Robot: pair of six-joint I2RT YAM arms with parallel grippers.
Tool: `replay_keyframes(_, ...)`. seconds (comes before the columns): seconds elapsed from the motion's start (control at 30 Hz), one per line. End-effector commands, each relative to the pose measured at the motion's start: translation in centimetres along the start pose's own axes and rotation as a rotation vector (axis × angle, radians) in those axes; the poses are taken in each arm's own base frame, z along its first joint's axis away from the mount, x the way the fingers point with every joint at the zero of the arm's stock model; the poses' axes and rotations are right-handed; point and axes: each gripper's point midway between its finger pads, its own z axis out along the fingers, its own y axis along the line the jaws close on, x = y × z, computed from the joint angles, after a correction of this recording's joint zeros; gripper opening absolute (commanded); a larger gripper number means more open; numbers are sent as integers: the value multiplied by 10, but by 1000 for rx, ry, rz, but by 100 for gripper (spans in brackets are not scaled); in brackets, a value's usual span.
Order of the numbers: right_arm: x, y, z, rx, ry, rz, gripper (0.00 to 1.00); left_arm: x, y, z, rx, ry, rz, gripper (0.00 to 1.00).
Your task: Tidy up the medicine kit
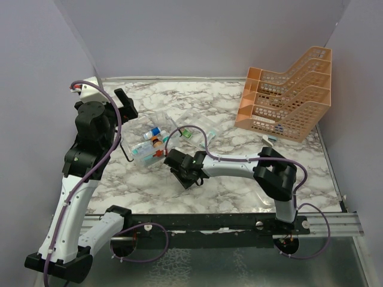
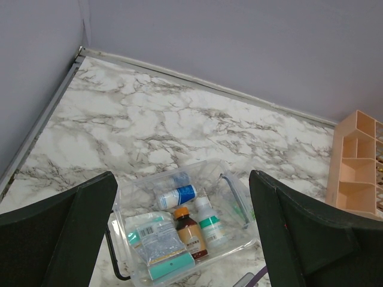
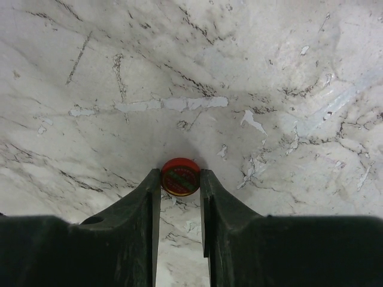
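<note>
The medicine kit [image 1: 145, 156], a clear box with a black handle, lies open left of the table's middle. In it lie a blue-labelled bottle [image 2: 176, 196], a brown bottle with an orange cap [image 2: 190, 234], a white bottle with a green label [image 2: 210, 226] and sachets [image 2: 157, 242]. My left gripper [image 2: 182, 179] hangs open above the kit, its wide jaws empty. My right gripper [image 3: 180, 178] reaches low over the marble just right of the kit. Its fingers [image 3: 147, 197] press on both sides of a small red round tin [image 3: 180, 177] that lies on the table.
An orange mesh tiered rack [image 1: 287, 95] stands at the back right, and its edge [image 2: 356, 167] also shows in the left wrist view. A small green item [image 1: 188, 134] lies beside the kit's clear lid [image 1: 206, 127]. Grey walls close the table's back and left.
</note>
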Motion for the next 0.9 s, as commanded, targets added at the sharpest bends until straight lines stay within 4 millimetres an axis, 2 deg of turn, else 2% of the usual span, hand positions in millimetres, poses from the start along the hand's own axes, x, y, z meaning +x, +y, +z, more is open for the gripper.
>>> replay_keyframes(0.0, -29, 1, -17, 18, -84, 44, 22, -9, -5, -2, 20, -29, -17, 96)
replay_keyframes(0.17, -54, -12, -40, 69, -196, 100, 22, -10, -4, -2, 19, -32, -13, 96)
replay_keyframes(0.3, -69, -36, -56, 123, -247, 169, 22, -7, -6, -2, 27, -26, -17, 96)
replay_keyframes(0.6, -86, -122, -80, 200, -316, 441, 22, 3, -13, -1, 68, 6, -32, 96)
replay_keyframes(0.77, -89, -171, -77, 223, -312, 582, 22, 10, -18, -1, 96, 32, -44, 96)
replay_keyframes(0.87, -97, -191, -69, 224, -314, 634, 22, 17, -27, 1, 140, 63, -54, 96)
